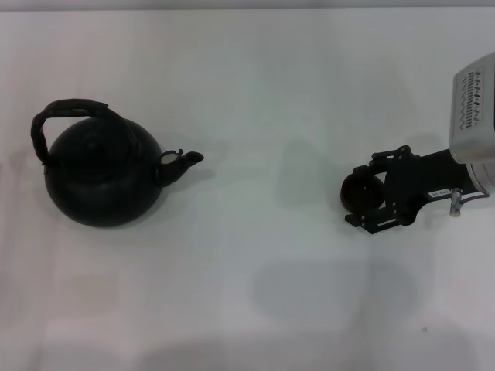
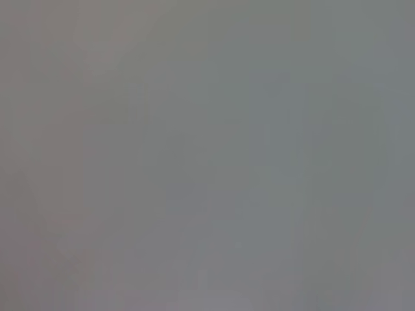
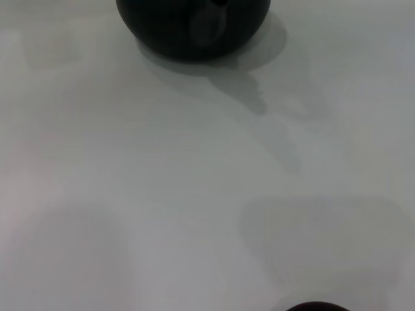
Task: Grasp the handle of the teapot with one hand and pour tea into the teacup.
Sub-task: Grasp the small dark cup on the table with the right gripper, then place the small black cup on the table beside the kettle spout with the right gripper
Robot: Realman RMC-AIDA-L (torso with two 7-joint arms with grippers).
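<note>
right gripper [image 1: 370, 199]: seen clasped around the teacup [image 1: 362, 192] | teapot [image 1: 102, 176]: seen well apart from gripper, spout turned toward it | tabletop [image 1: 255, 294]: white | left gripper: unseen

Bright even light, soft shadows; left wrist view featureless grey.

**Colour and pattern record**

Round matte-black teapot [image 1: 100, 182]: uniform black body, a pale whitish spot at the base of its short black spout. Arched wrapped handle [image 1: 73, 108]: dark brown-black with a faint reddish tinge along the top, rough banded texture. Tiny round dark brown-black teacup [image 1: 362, 192]: plain, no visible pattern. Right gripper [image 1: 363, 197]: black linkage, small white label, behind it a silver-grey housing with rows of dark slots. Flat tabletop [image 1: 255, 294]: plain white, unpatterned, soft grey shadows.
</note>
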